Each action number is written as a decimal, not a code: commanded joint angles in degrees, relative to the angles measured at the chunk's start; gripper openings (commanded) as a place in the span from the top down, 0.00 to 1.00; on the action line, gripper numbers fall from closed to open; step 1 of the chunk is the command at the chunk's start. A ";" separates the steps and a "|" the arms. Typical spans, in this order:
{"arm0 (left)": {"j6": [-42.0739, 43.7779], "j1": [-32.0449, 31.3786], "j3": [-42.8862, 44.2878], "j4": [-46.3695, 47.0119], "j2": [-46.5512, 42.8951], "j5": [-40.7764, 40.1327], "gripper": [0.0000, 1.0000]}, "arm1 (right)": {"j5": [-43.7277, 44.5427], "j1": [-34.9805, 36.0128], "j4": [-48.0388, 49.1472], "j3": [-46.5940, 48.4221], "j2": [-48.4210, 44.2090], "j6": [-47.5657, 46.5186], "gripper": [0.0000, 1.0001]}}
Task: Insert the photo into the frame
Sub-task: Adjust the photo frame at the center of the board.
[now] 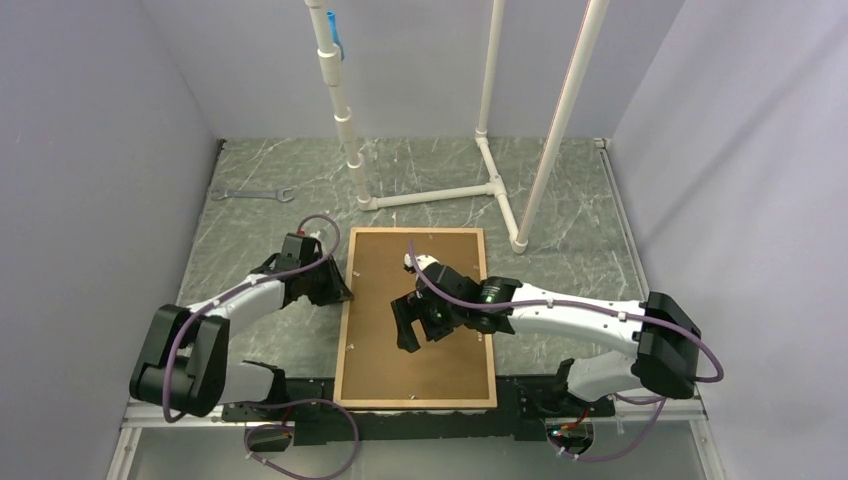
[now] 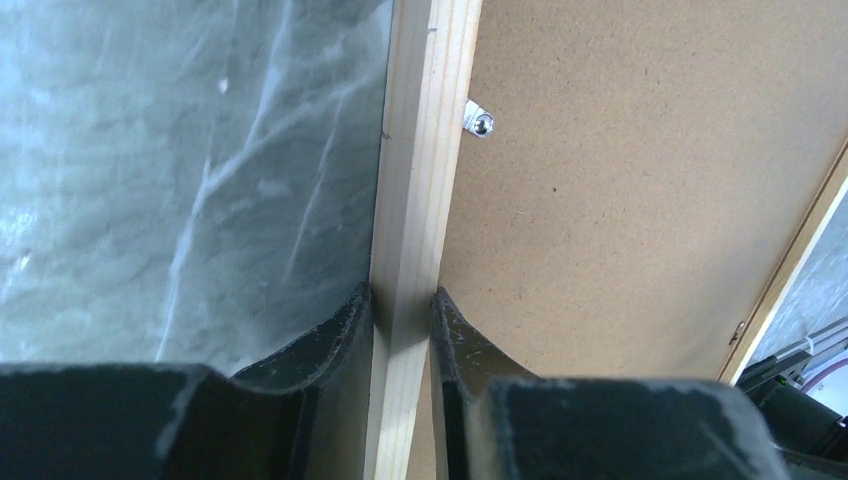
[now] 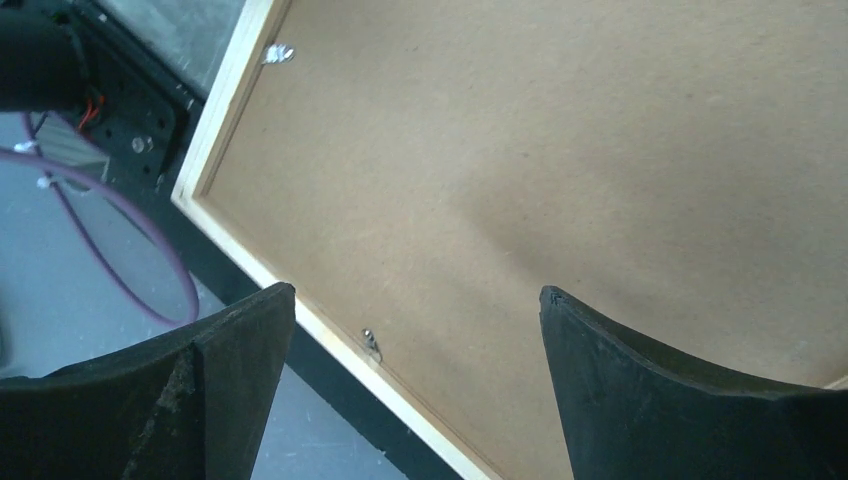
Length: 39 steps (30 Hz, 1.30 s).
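**Item 1: frame [image 1: 415, 403].** Thin, pale wooden strips. It lies flat and back-up on the counter [image 1: 580, 250] between my two arms, with its near end over the black base rail. I judge it light but wide. The strips are stiff along their length and likely to rack at the corners if lifted from one side only. The best hold is across a side strip, pinched from outside and inside.

**Item 2: backing panel [image 1: 385, 280].** Brown hardboard seated inside the frame and covering the whole opening. It looks rigid, smooth and fairly slippery, with no edge to get under. Small metal turn clips [image 2: 480, 122] sit along the inner edge, and two more show in the right wrist view.

**Item 3: photo.** Not in sight in any view. I cannot tell whether it sits under the panel. I expect a thin sheet, floppy and easy to crease or smudge, best handled by its border.

**Item 4: left fingers [image 2: 345, 330].** Clenched on the frame's left strip [image 2: 415, 200], one finger outside on the counter side and one inside against the panel.

**Item 5: right fingers [image 3: 240, 340].** Spread wide and grasping nothing, hovering over the panel near its middle.

**Item 6: room.** There is bare counter on both sides of the frame. The white pipe structure [image 1: 440, 195] stands just beyond the far edge, close to the far-right corner. A wrench [image 1: 252, 194] lies well apart at the far left. The walls close in on three sides.
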 commanded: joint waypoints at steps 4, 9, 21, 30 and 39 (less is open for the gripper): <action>-7.44 -0.36 -2.51 -4.15 -9.10 -1.59 1.00 | 4.37 -0.71 -3.18 8.23 6.73 3.30 0.06; -14.48 -1.93 -4.87 -2.14 -14.87 -3.27 1.00 | 4.48 -0.70 -3.69 12.09 10.87 4.90 0.06; -25.49 -10.93 -6.46 2.65 -16.70 -10.32 1.00 | 10.36 3.12 -9.28 19.06 16.25 5.14 0.08; -33.21 -16.32 -8.64 5.86 -16.95 -14.92 1.00 | 10.47 6.53 -7.17 15.29 15.80 7.76 0.10; -30.79 -16.31 -5.80 1.70 -18.01 -16.17 0.99 | 14.04 16.00 -10.92 21.00 22.74 11.18 0.10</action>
